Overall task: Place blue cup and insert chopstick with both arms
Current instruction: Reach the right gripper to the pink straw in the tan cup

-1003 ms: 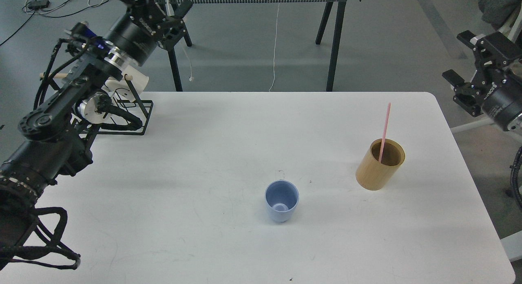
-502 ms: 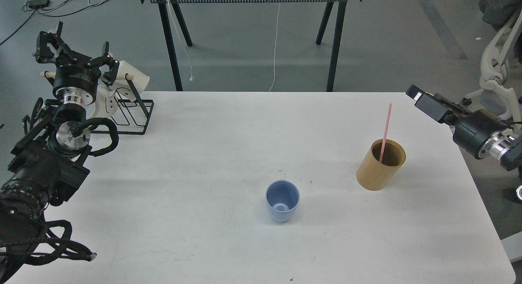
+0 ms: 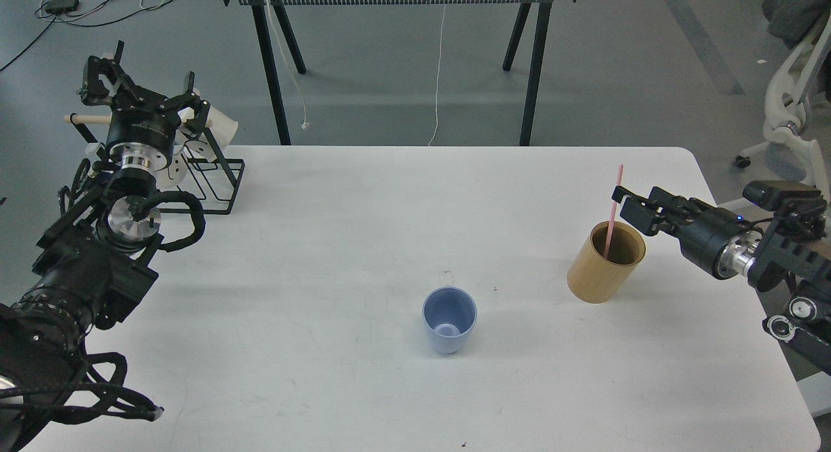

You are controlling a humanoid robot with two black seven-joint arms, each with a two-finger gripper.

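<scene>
So I'm looking down at the white table (image 3: 324, 244) and the blue cup (image 3: 449, 319) is sitting upright near the middle, a bit toward my side, mouth open and nothing in it. The pink chopstick (image 3: 613, 208) is standing in the bamboo holder (image 3: 605, 262) over on the right, leaning on the rim, and its lower end is hiding inside the holder so I can't see where it's resting. My right gripper (image 3: 628, 205) is hanging just beside the stick's upper part, pointing left, with its fingers partly closed, but I honestly can't tell if they're touching the stick. My left gripper (image 3: 139, 88) is hovering up at the far left corner with its fingers clearly spread apart, holding nothing. It's sitting right in front of the black wire rack (image 3: 217, 179), so it's blocking most of the white mugs (image 3: 217, 124) there and part of the wooden dowel (image 3: 87, 119).
</scene>
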